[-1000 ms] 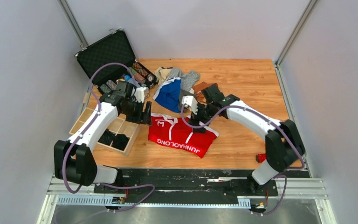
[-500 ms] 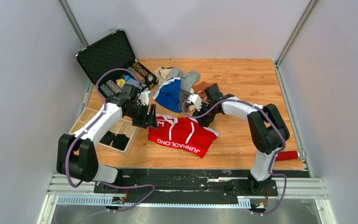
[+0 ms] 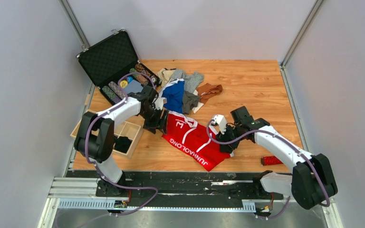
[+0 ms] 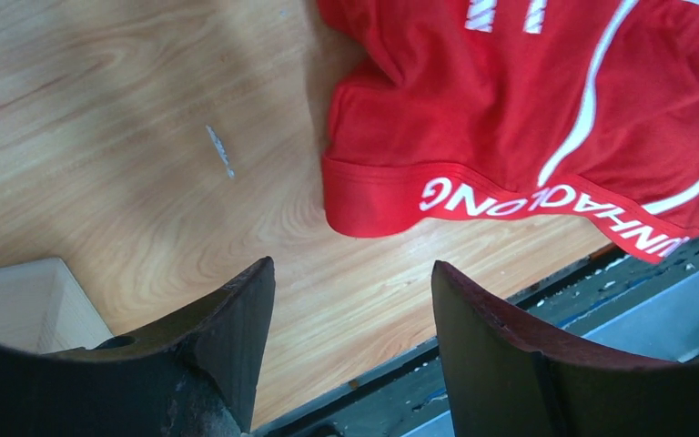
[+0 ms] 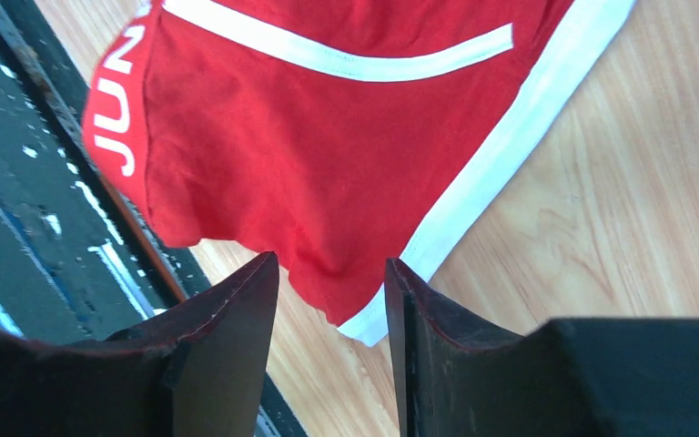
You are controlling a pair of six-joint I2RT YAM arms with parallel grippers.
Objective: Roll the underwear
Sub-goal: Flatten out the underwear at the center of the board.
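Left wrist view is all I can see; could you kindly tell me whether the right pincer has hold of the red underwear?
Observer: No. The right pincer is open, its fingers apart above a white-trimmed corner of the red underwear.
Operator: Thank you. Where is the left pincer, seen from above?
Observer: The left pincer is at the garment's left end, beside the wooden tray.
Operator: Is anything behind the garment?
Observer: A heap of other underwear lies there, next to the open black case.
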